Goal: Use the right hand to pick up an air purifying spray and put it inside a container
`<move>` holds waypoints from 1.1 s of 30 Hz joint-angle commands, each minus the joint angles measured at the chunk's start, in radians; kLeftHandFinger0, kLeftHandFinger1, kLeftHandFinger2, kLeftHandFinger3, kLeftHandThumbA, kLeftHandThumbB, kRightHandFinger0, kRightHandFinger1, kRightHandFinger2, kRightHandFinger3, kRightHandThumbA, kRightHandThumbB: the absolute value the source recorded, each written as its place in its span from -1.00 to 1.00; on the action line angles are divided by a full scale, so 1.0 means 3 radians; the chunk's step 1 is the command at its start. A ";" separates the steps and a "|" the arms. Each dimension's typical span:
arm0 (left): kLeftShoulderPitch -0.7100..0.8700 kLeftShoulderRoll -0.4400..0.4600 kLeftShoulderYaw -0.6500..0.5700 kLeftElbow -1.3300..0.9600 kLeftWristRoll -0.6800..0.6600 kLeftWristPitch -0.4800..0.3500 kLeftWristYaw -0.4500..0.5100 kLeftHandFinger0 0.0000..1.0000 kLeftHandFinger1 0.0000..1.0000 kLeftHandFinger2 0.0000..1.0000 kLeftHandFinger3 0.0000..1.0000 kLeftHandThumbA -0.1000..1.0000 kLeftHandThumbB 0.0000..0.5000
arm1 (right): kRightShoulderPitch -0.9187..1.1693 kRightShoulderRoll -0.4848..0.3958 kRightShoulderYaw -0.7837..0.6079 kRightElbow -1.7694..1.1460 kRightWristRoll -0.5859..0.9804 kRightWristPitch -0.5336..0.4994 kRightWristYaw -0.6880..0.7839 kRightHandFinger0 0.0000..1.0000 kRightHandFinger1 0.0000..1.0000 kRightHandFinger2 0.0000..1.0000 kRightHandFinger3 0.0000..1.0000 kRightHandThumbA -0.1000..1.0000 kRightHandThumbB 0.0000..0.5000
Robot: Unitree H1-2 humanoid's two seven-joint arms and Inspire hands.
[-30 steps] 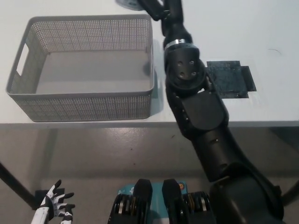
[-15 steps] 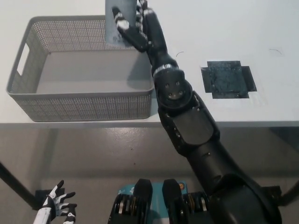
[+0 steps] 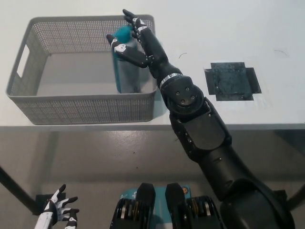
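Observation:
The air purifying spray (image 3: 127, 71), a grey can with a teal cap, stands blurred inside the grey mesh basket (image 3: 86, 107), near its right wall. My black right hand (image 3: 136, 40) is just above and beside the can's top, its fingers stretched out and apart, the thumb lying across the can's upper part without a closed grip. My white left hand (image 3: 59, 212) rests low at the bottom left, below the table, open.
The basket sits on a white table (image 3: 267, 109) near its front edge. A black square patch (image 3: 232, 81) lies on the table right of my arm. Grey floor shows below the table edge.
My right arm carried the can from beyond the basket's far rim down into the basket. The fingers, wrapped around the can before, have spread open.

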 commanded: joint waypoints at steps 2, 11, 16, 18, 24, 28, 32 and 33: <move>0.0033 0.0045 -0.0024 -0.0015 0.0060 -0.0103 0.0012 0.08 0.25 0.54 1.00 -0.07 0.43 | -0.0115 -0.0015 0.0012 -0.0145 0.0074 -0.0082 0.0215 1.00 1.00 1.00 1.00 0.31 1.00; 0.0048 0.0035 -0.0007 -0.0009 0.0029 -0.0106 0.0021 0.13 0.35 0.59 1.00 -0.09 0.47 | 0.0108 -0.0154 -0.0016 -0.0963 0.0065 -0.0027 0.0248 1.00 1.00 1.00 1.00 0.24 1.00; 0.0076 0.0041 0.0010 -0.0020 -0.0013 -0.0065 0.0006 0.17 0.36 0.60 1.00 -0.09 0.51 | 0.0485 -0.0373 -0.0025 -0.2007 0.0022 0.0151 0.0308 1.00 1.00 1.00 1.00 0.36 1.00; 0.0078 0.0030 0.0012 -0.0016 -0.0019 -0.0079 0.0015 0.13 0.31 0.56 1.00 -0.15 0.46 | 0.0703 -0.0470 -0.0057 -0.2475 0.0086 0.0158 0.0349 1.00 1.00 1.00 1.00 0.31 1.00; 0.0101 0.0019 0.0016 0.0000 0.0008 -0.0097 0.0037 0.08 0.28 0.54 1.00 -0.09 0.50 | 0.1605 -0.0810 -0.0089 -0.3786 0.0273 0.0208 0.0489 1.00 1.00 1.00 1.00 0.22 1.00; 0.0113 0.0033 0.0042 0.0007 0.0033 -0.0124 0.0065 0.05 0.26 0.52 1.00 -0.08 0.45 | 0.2445 -0.1013 -0.0120 -0.4136 0.0414 -0.0177 0.0531 1.00 1.00 1.00 1.00 0.15 0.98; 0.0163 0.0026 0.0071 0.0006 -0.0043 -0.0119 0.0057 0.07 0.29 0.53 1.00 -0.14 0.44 | 0.3456 -0.1294 -0.0168 -0.3873 0.0218 -0.0937 0.0509 1.00 1.00 1.00 1.00 0.27 0.89; 0.0173 0.0022 0.0066 0.0016 -0.0052 -0.0117 0.0047 0.10 0.32 0.56 1.00 -0.18 0.43 | 0.3660 -0.1349 -0.0184 -0.3746 0.0142 -0.1057 0.0474 1.00 1.00 1.00 1.00 0.24 0.88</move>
